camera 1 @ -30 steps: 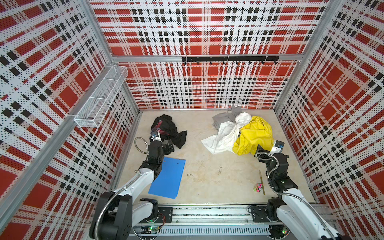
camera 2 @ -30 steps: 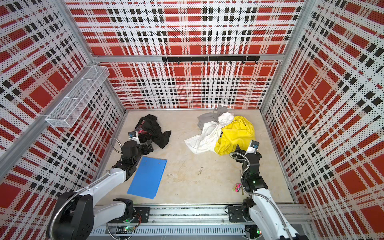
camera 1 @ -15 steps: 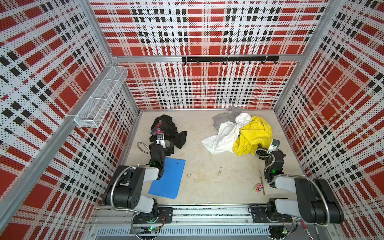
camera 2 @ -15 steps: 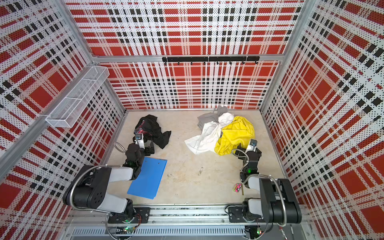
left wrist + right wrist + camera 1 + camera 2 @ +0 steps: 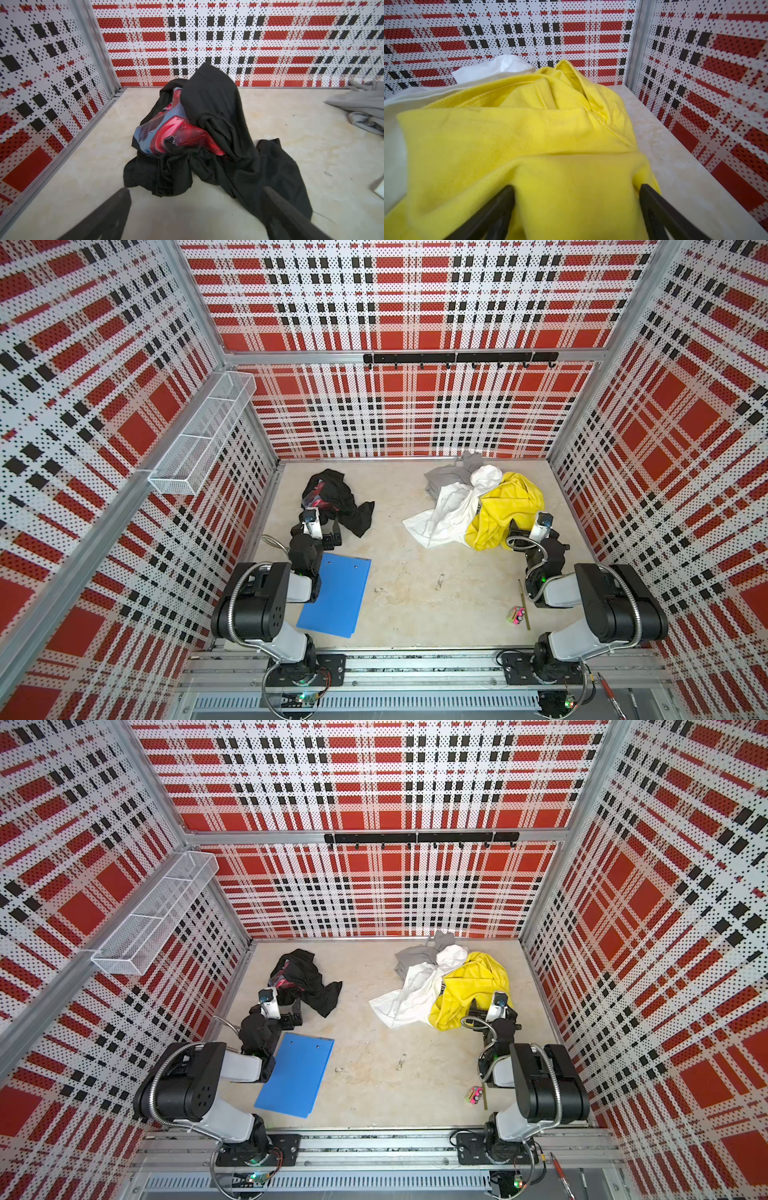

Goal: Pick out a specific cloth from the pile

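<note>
The cloth (image 5: 340, 502) (image 5: 307, 982) is a crumpled black garment with a red print, lying alone at the back left of the floor. In the left wrist view the cloth (image 5: 218, 124) lies just ahead of my left gripper (image 5: 196, 190), which is open with bare floor between its fingers. In both top views the left gripper (image 5: 332, 531) (image 5: 293, 1011) is at the cloth's near edge. The pile (image 5: 478, 502) (image 5: 444, 986) of yellow, white and grey garments lies at the back right. My right gripper (image 5: 512, 535) (image 5: 471, 1013) (image 5: 576, 187) is open, with its fingers on either side of a fold of the yellow garment (image 5: 529, 135).
A blue folder (image 5: 336, 597) (image 5: 297, 1077) lies flat by the left arm. A small pink object (image 5: 515, 615) and a thin stick (image 5: 523, 605) lie near the right arm. Plaid walls close in three sides, with a wire basket (image 5: 203, 435) on the left wall and a hook rail (image 5: 457, 358) at the back.
Both arms have folded back, their big joints now raised over the front rail. The grippers stay open near the same spots. No garment has moved.
</note>
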Controlling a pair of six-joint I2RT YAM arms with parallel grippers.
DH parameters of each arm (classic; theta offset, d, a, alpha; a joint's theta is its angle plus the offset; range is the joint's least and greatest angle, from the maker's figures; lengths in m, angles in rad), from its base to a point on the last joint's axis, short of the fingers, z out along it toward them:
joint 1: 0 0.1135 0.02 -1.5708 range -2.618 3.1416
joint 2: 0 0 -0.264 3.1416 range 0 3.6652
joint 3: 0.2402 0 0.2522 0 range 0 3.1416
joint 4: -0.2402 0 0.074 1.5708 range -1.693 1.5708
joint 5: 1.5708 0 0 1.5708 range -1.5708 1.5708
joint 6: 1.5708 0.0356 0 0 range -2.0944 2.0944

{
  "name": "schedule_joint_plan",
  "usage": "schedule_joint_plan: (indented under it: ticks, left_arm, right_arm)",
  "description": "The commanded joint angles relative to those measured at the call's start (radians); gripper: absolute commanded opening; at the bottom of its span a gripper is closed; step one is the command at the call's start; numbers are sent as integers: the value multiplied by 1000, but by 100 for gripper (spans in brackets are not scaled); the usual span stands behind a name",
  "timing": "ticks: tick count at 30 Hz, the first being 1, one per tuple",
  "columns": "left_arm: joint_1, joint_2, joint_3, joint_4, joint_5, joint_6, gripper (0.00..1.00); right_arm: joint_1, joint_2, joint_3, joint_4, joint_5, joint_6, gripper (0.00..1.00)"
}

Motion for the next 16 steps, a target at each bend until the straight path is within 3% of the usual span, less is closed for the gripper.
schedule_joint_plan:
  ticks: [1, 7, 11, 16]
  left_arm:
    - [29, 4, 11, 48, 118, -23, 99]
    - [30, 1, -3, 66, 115, -23, 99]
    - [38, 2, -48, 154, -43, -95, 99]
    - [36, 3, 9, 52, 122, -29, 99]
  right_arm:
    - [13, 5, 33, 14, -43, -42, 100]
    - [13, 7, 31, 27, -41, -43, 100]
    - [13, 7, 31, 27, -41, -43, 100]
    - [13, 7, 31, 28, -40, -43, 100]
